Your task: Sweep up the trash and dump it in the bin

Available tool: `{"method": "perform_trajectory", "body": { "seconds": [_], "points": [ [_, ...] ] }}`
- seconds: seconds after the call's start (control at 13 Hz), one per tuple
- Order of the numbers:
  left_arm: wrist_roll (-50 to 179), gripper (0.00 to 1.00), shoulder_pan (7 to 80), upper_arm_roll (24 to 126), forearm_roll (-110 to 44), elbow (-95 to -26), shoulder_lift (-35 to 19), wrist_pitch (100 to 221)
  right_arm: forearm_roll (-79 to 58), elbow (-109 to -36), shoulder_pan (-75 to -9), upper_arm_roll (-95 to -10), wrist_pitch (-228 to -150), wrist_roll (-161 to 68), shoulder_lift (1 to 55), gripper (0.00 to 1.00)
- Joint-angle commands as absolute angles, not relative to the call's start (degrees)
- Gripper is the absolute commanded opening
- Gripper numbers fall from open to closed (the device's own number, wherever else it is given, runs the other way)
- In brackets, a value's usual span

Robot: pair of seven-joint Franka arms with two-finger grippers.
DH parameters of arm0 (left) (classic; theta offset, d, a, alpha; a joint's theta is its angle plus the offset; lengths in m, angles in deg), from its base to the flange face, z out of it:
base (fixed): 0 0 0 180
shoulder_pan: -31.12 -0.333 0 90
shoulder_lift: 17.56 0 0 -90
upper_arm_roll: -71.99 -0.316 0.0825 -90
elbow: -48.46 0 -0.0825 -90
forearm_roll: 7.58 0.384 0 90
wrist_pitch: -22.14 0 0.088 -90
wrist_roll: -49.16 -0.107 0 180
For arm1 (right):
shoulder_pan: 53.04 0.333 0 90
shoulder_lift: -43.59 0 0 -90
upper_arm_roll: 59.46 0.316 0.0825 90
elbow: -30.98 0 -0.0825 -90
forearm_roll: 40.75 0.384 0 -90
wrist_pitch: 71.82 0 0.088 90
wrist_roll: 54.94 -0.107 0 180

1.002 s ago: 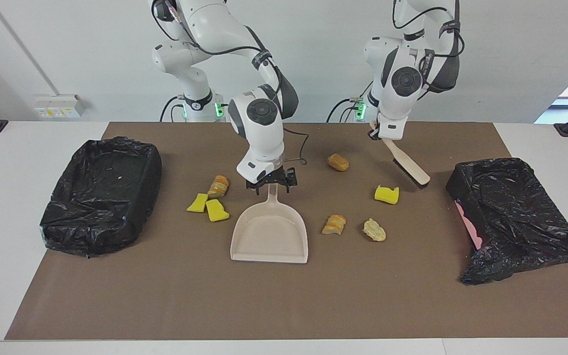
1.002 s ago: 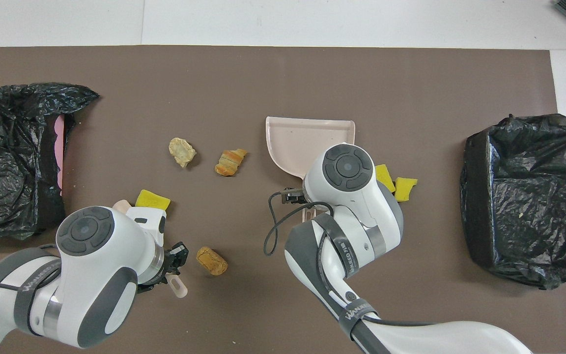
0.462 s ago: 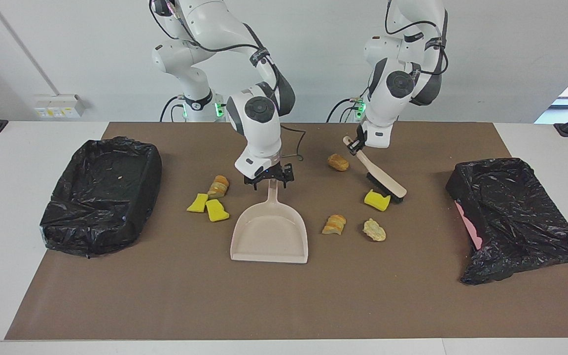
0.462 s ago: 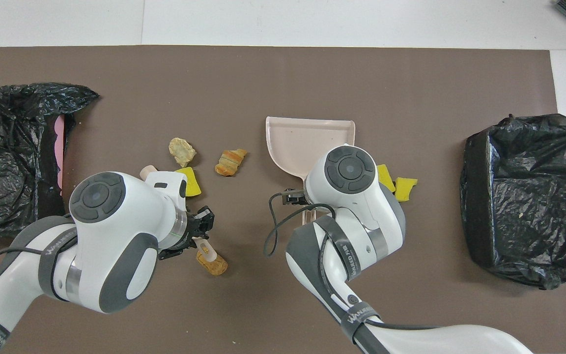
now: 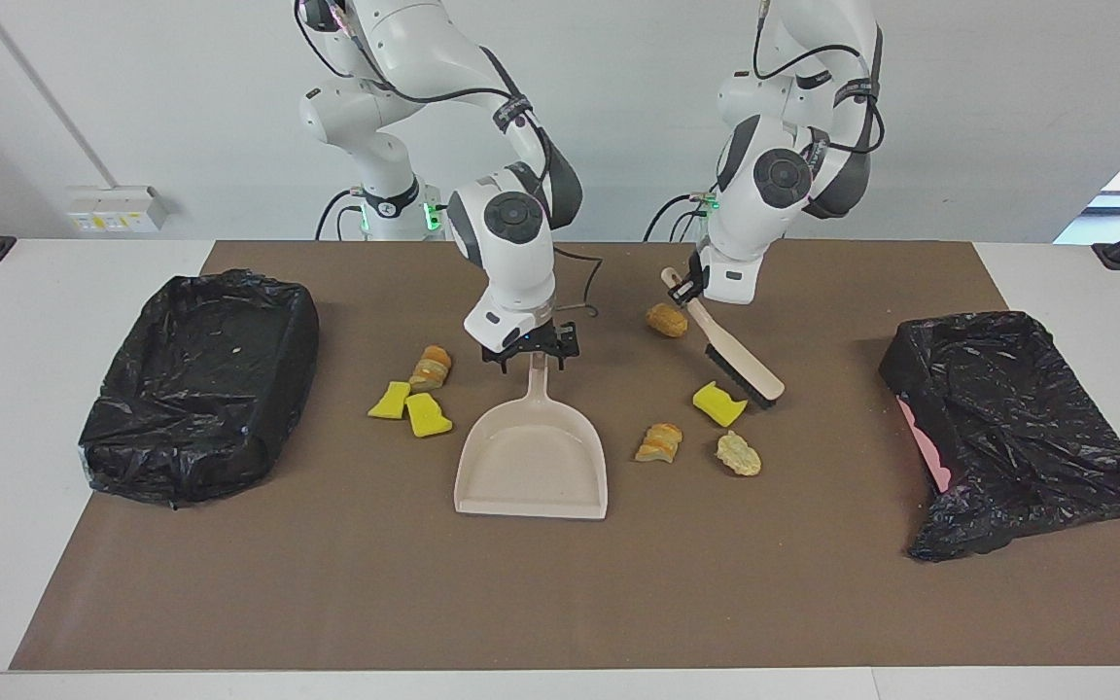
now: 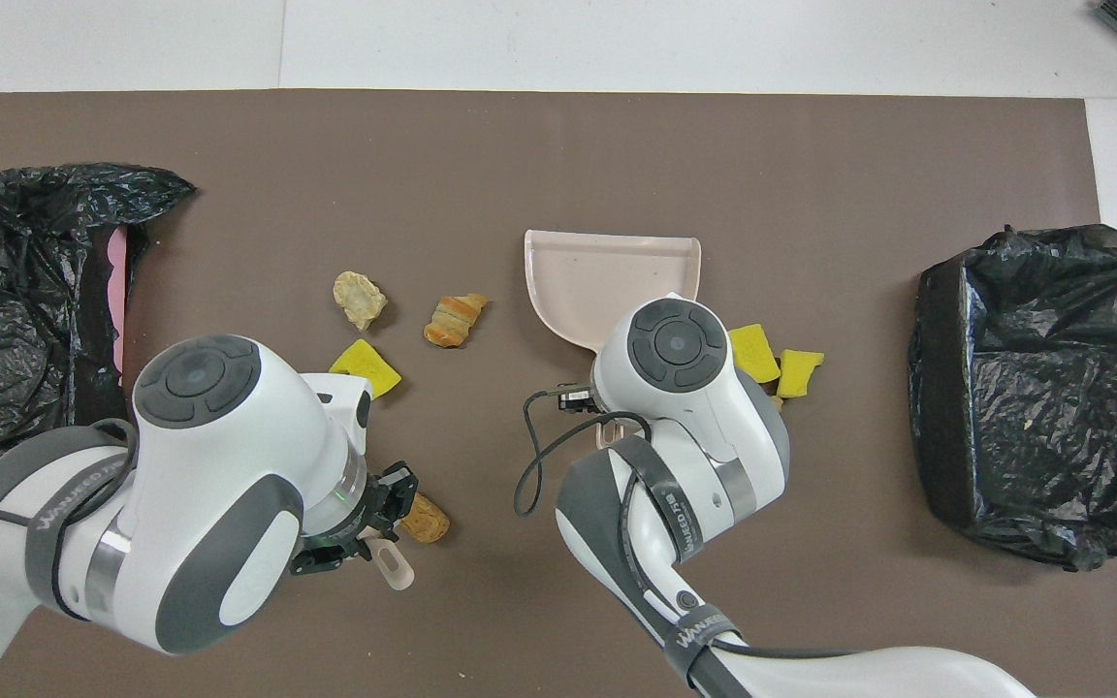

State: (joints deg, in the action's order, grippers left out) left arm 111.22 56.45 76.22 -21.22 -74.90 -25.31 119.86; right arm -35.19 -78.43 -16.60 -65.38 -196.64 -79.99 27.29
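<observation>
Seven scraps [image 5: 658,442] are scattered on the mat: three yellow sponge chunks, four tan bread pieces.

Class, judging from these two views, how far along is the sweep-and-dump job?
Done: the left end effector holds the brush, its head down beside a yellow sponge chunk. In hand: the right end effector sits at the dustpan handle. Left: all seven scraps lie on the mat; the dustpan is empty.
</observation>
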Motion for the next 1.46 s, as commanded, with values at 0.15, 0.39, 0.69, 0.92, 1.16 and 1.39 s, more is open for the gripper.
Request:
{"method": "perform_trajectory", "body": {
  "seconds": [0.15,0.39,0.69,0.92,1.16,1.39],
  "points": [
    [126.11,0.00,63.97,75.85,-26.20,-81.96,-29.86,121.80,-35.30,-79.06,-19.01,-65.70,-195.58,-73.70,31.72,0.00],
    [139.64,0.00,68.99,75.77,-31.64,-85.57,-29.60,130.65,-38.09,-79.85,-21.31,-65.87,-191.09,-63.76,36.02,0.00],
    [149.94,0.00,72.60,75.77,-36.32,-86.10,-26.27,142.43,-43.74,-81.08,-26.74,-65.70,-192.84,-31.40,37.18,0.00],
    [155.94,0.00,73.67,75.68,-36.41,-85.14,-21.61,151.14,-43.65,-83.62,-30.53,-65.70,-199.16,-8.86,36.92,0.00],
    [153.15,0.00,69.20,75.41,-35.10,-79.88,-17.48,151.51,-43.65,-84.16,-29.93,-65.52,-203.91,0.40,33.94,0.00],
    [152.17,0.00,65.15,75.24,-31.25,-73.81,-13.00,154.13,-42.96,-83.90,-29.66,-65.52,-204.97,12.84,32.53,0.00]
  ]
}}
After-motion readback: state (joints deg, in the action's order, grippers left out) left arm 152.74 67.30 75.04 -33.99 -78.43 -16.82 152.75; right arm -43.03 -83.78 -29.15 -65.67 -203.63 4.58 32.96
